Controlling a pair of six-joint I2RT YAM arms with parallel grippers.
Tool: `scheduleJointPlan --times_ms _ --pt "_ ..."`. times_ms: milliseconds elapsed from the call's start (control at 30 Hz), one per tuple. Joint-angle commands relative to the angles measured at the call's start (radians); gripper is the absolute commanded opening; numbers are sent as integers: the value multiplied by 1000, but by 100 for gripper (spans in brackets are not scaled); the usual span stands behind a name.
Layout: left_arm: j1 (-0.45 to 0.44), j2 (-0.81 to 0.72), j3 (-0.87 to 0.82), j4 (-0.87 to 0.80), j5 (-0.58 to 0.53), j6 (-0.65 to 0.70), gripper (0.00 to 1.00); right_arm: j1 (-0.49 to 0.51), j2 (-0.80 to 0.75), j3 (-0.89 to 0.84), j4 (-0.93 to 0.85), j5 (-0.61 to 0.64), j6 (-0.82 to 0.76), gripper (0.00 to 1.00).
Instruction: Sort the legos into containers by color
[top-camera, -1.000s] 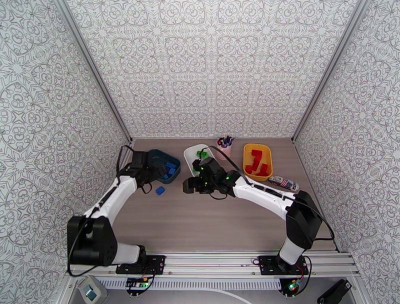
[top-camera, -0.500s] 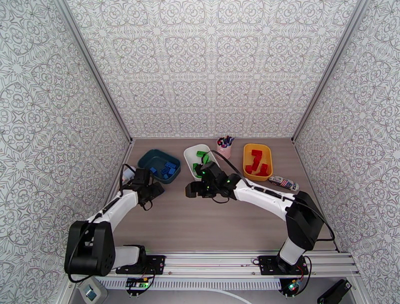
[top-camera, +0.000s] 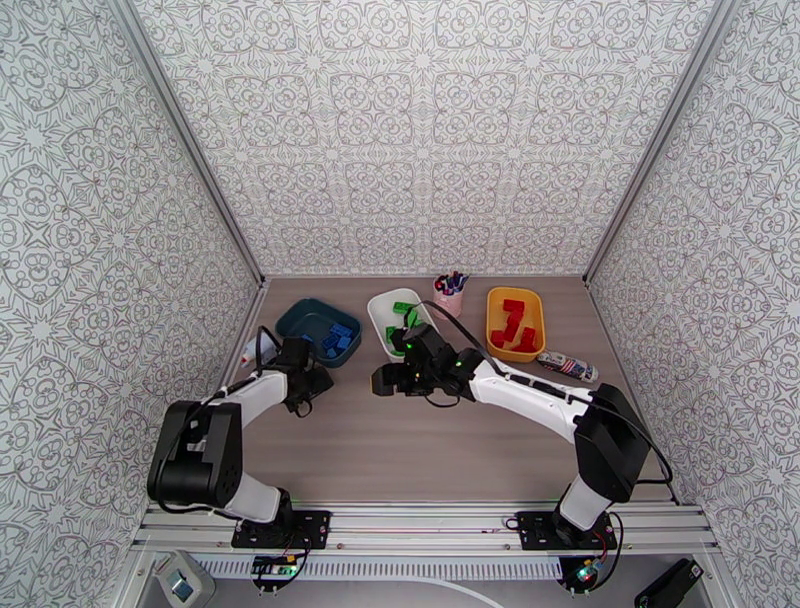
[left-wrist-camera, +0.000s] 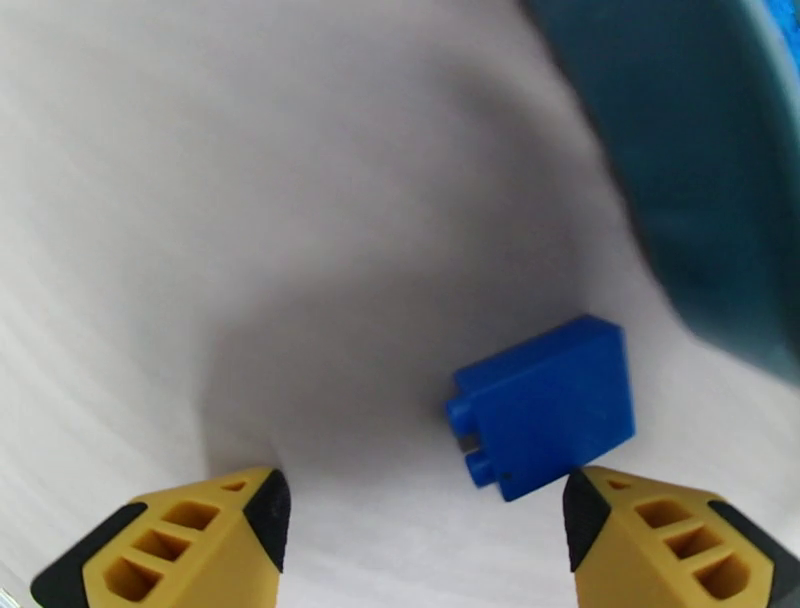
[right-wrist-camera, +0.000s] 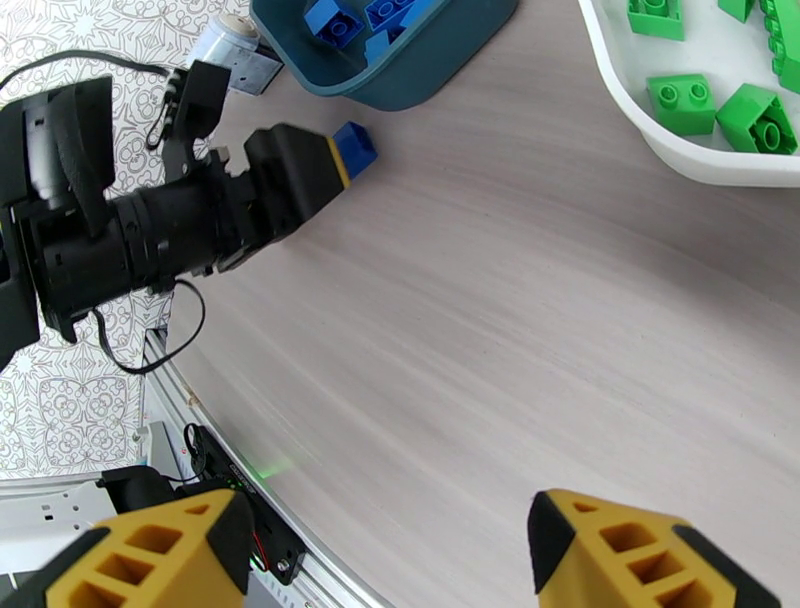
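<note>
The left gripper (left-wrist-camera: 422, 505) hangs with its jaws apart, gripping nothing. The blue lego brick (left-wrist-camera: 550, 405) lies on its side between the fingertips, close to one, with its studs facing the other; its long axis is unclear. The dark teal tub (left-wrist-camera: 690, 200) stands just beyond the brick, and the bare table (left-wrist-camera: 250, 250) spreads opposite. The right gripper (right-wrist-camera: 390, 545) is spread wide over tabletop

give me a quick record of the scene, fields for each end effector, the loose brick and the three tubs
loose blue brick: on the table, beside the teal tub
left end effector: open, loose blue brick just ahead of it, not gripped
right end effector: open, empty
teal tub: blue bricks
white tub: green bricks
yellow tub: red bricks
</note>
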Motion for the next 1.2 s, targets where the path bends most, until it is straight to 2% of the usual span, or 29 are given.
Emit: scheduleJointPlan --times_ms 0,433,800,933,1167 --pt "-17 34 46 27 -14 3 78 -7 -12 -14 13 -1 8 77" --pt "-36 159 161 -5 -53 26 76 -9 -21 -25 12 2 6 77" --pt "-40 182 156 -85 -89 39 63 -16 -24 -31 22 -1 9 77" --pt "-40 157 125 -91 -73 40 61 -15 -25 -31 30 -4 12 77" --pt "-41 121 88 -90 -33 45 51 -16 -41 -43 39 -1 17 77"
